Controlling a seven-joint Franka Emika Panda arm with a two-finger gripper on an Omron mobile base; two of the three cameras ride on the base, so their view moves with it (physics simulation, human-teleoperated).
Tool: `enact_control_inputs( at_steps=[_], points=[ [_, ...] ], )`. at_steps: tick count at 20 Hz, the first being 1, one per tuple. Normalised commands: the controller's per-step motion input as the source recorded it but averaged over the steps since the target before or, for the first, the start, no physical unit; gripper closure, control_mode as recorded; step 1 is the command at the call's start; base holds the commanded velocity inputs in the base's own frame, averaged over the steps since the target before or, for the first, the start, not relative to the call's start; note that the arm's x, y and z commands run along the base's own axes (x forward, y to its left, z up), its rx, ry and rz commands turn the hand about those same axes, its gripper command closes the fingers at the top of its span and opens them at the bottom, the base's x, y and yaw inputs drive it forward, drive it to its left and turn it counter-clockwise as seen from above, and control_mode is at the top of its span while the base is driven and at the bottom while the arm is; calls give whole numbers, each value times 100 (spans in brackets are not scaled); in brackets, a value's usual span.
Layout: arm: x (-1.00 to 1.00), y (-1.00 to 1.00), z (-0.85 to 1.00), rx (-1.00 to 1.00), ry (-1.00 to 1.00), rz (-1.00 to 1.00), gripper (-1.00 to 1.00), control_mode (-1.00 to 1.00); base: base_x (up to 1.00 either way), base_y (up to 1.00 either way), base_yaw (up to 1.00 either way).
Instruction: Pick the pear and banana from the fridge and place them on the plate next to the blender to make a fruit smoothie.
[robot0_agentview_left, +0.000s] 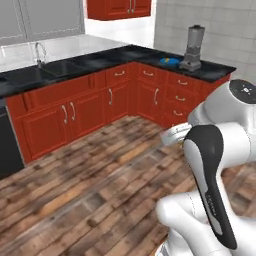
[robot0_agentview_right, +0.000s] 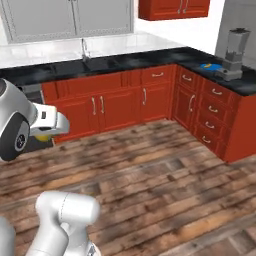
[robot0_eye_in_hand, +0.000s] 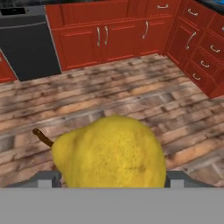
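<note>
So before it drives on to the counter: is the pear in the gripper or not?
In the gripper. The hand view shows the pear sitting between the two fingertips, above the wood floor, stem pointing sideways.

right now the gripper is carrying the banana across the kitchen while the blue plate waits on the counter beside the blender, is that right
Not quite: the fruit in the gripper is the pear, round and yellow with a dark stem, not the banana. The hand view shows it between the fingers above the wooden floor. The rest holds: the blue plate lies on the counter beside the blender, as the left base view shows.
</note>
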Motion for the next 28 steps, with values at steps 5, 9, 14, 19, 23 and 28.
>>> enact_control_inputs(
  at_steps=[5, 9, 14, 19, 23, 28],
  points=[
    [0, 0, 0, 0, 0, 0, 100, 100, 100, 1, -41],
    [0, 0, 0, 0, 0, 0, 100, 100, 100, 2, -31],
    [0, 0, 0, 0, 0, 0, 100, 100, 100, 20, -37],
    [0, 0, 0, 0, 0, 0, 100, 100, 100, 44, -40],
    [0, 0, 0, 0, 0, 0, 100, 100, 100, 67, -40],
    [0, 0, 0, 0, 0, 0, 100, 100, 100, 82, -41]
  ],
)
